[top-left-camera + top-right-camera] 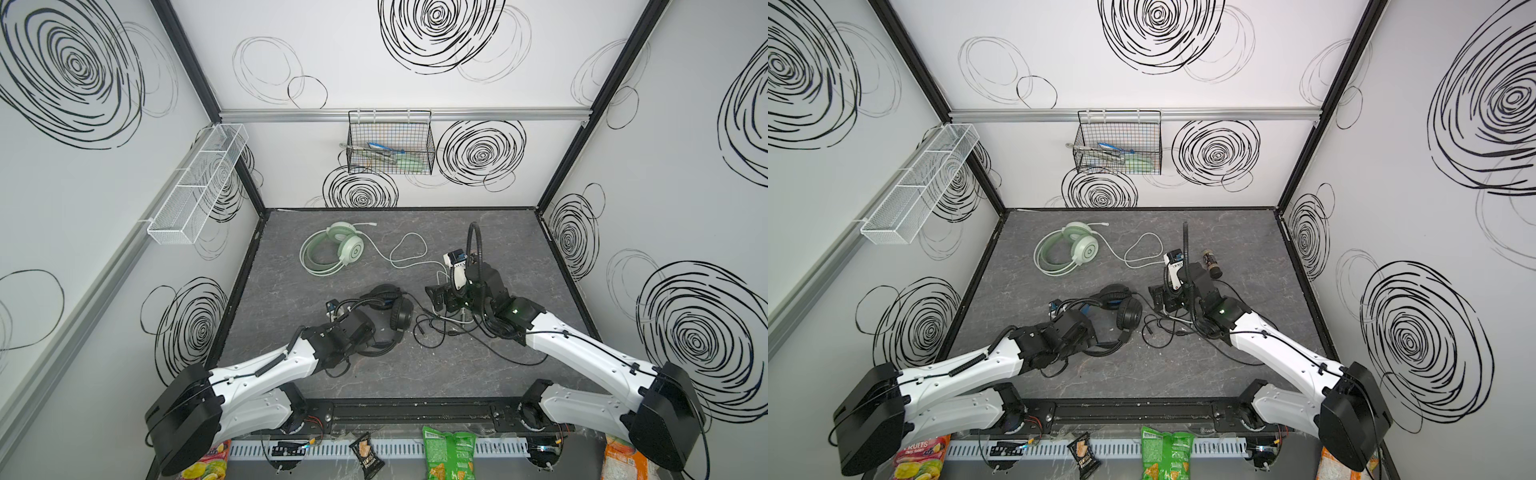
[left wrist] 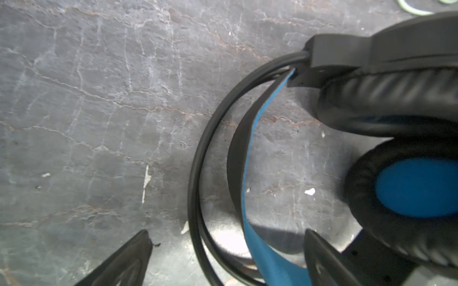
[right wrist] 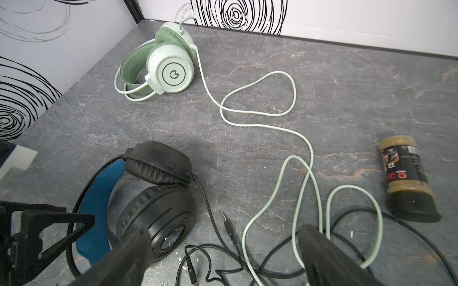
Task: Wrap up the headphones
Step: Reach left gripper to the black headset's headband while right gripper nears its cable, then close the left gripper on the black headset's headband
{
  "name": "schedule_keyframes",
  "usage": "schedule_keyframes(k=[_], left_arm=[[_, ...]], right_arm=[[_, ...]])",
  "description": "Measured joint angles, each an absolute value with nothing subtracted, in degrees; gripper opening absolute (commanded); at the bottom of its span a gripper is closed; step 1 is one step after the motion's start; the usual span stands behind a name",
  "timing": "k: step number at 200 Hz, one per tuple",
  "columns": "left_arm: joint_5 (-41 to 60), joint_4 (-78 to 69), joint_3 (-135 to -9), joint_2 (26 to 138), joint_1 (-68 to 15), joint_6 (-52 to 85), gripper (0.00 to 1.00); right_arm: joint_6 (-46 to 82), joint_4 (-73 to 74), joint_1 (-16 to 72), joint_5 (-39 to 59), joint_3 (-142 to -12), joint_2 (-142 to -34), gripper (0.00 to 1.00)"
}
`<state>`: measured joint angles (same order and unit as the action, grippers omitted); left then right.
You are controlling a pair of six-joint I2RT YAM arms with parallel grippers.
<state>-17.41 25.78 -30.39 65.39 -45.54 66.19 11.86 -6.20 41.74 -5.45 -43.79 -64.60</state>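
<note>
**Item:** black headset [image 1: 392, 309], blue-lined, lying at the middle of the surface [image 1: 415, 374]. The mint-green headset [image 1: 347, 249] lies toward the far left corner.

**Handling (judged):** Both are probably light, with rigid cups, soft cushions and springy headbands. The black cable [image 3: 195, 177] and white cable [image 3: 311, 148] look thin and limp. They cross in a tangle between the middle and the right edge, so expect them to slip and snag.

**Where to hold:** Steady a headset by its headband and take its cable near the cup.

**Hands:** Your left hand [image 2: 226, 232] is spread wide astride the black headband and grips nothing; you cannot tell whether it touches. Your right hand [image 3: 224, 231] is spread wide over the tangle, empty.
</note>
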Motion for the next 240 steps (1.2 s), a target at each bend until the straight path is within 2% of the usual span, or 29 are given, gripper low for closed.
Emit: schedule_keyframes(k=[63,119,138,150,161,169,192,209,235,240], left_arm=[[-13.7,19.7,-31.0,71.7,-41.7,61.5,0.48],[-13.0,17.5,-32.7,75.0,-36.1,53.3,0.25],[-12.4,17.6,-36.3,78.9,-32.3,47.5,0.07],[-11.9,17.9,-39.4,82.1,-30.4,43.3,0.04],[-11.9,17.9,-42.3,85.0,-29.2,39.5,0.09],[-12.0,17.8,-44.2,86.8,-28.6,37.1,0.16],[-13.3,17.8,-49.4,90.6,-27.8,31.5,0.42],[-14.3,17.5,-50.9,90.9,-27.6,29.8,0.68],[-14.6,16.5,-50.1,89.0,-28.0,29.9,0.94],[-14.6,16.0,-49.4,88.3,-28.2,30.1,0.97]], right_arm=[[9.8,-5.6,41.7,-7.0,-45.2,-63.5,0.97],[9.3,-6.3,41.6,-9.3,-45.3,-61.2,0.97],[8.8,-6.9,41.5,-9.8,-45.5,-61.0,0.97],[8.6,-7.1,41.4,-10.0,-45.8,-61.0,0.97],[8.5,-7.2,41.3,-10.1,-46.1,-61.0,0.97],[8.5,-7.2,41.3,-10.2,-46.1,-61.0,0.97],[8.4,-7.6,41.3,-10.3,-46.2,-61.0,0.97],[8.4,-8.6,41.4,-10.3,-46.5,-61.0,0.98],[8.5,-9.5,41.6,-10.3,-47.3,-60.8,0.97],[8.5,-9.5,41.6,-10.3,-47.4,-60.6,0.97]])
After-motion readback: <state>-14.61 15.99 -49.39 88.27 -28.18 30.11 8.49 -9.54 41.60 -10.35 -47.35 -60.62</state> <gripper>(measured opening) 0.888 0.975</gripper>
